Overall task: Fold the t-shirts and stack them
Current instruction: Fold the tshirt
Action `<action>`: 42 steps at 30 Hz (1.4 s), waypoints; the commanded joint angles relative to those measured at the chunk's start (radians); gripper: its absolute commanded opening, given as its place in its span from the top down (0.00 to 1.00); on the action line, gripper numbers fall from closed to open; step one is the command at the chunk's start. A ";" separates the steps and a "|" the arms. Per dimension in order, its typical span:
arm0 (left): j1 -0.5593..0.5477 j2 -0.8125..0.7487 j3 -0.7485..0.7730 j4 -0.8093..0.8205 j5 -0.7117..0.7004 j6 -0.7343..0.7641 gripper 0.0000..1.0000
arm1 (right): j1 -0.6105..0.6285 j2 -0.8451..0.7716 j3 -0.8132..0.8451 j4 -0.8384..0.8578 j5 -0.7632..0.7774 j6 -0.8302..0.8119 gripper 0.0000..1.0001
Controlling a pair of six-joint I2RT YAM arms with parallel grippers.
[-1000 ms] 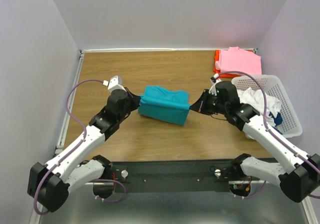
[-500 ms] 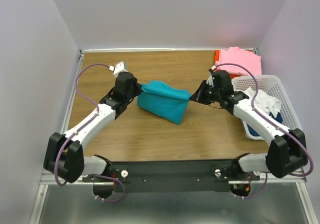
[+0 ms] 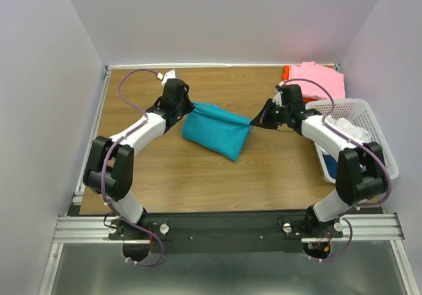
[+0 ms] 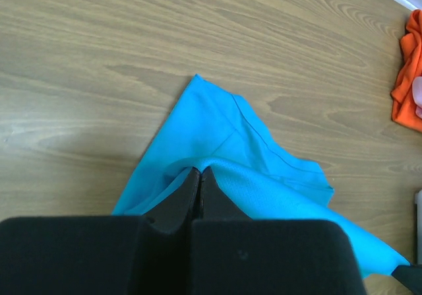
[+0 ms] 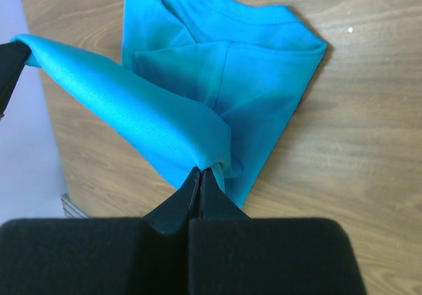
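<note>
The middle of the table [image 3: 178, 176] is barred by the teal t-shirt [image 3: 217, 133], held taut between the left gripper [image 3: 189, 108] and the right gripper [image 3: 258, 121]. Bare wood is seen in front of the cloth, behind it and at the far left. The right side is taken up by the basket [image 3: 384, 151] and, in the far corner, by the pink t-shirt [image 3: 322, 80] lying on the orange-red t-shirt [image 3: 286, 78].

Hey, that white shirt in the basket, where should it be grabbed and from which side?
Probably the crumpled hump of the white shirt that sits highest, coming straight down from above: the basket walls close off its sides, and the bunched cloth offers a fold to pinch.
</note>
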State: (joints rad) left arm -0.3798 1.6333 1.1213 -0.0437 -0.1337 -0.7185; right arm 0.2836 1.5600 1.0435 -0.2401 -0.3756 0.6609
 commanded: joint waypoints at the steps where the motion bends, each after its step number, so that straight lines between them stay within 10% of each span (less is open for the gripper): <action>1: 0.032 0.081 0.067 0.016 0.031 0.037 1.00 | -0.032 0.090 0.056 0.018 -0.045 -0.021 0.99; 18: 0.045 0.344 0.275 0.015 0.157 0.100 0.94 | -0.078 0.255 0.107 0.042 -0.046 0.005 0.95; 25: 0.045 0.310 0.282 0.004 0.157 0.119 0.02 | -0.084 0.209 0.121 0.042 -0.020 -0.001 0.59; 27: 0.045 0.257 0.264 0.005 0.152 0.117 0.02 | -0.081 0.166 0.102 0.042 0.001 -0.017 0.51; 30: 0.042 0.160 0.189 0.036 0.148 0.108 0.02 | -0.080 0.079 0.066 0.042 -0.014 -0.052 0.00; 42: 0.016 0.092 0.005 0.194 0.359 0.100 0.02 | 0.077 0.149 0.102 0.111 -0.043 -0.055 0.00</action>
State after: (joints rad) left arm -0.3496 1.6871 1.1545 0.0906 0.1081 -0.6186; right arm 0.3214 1.6165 1.1046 -0.1646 -0.4072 0.6086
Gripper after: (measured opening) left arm 0.983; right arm 0.998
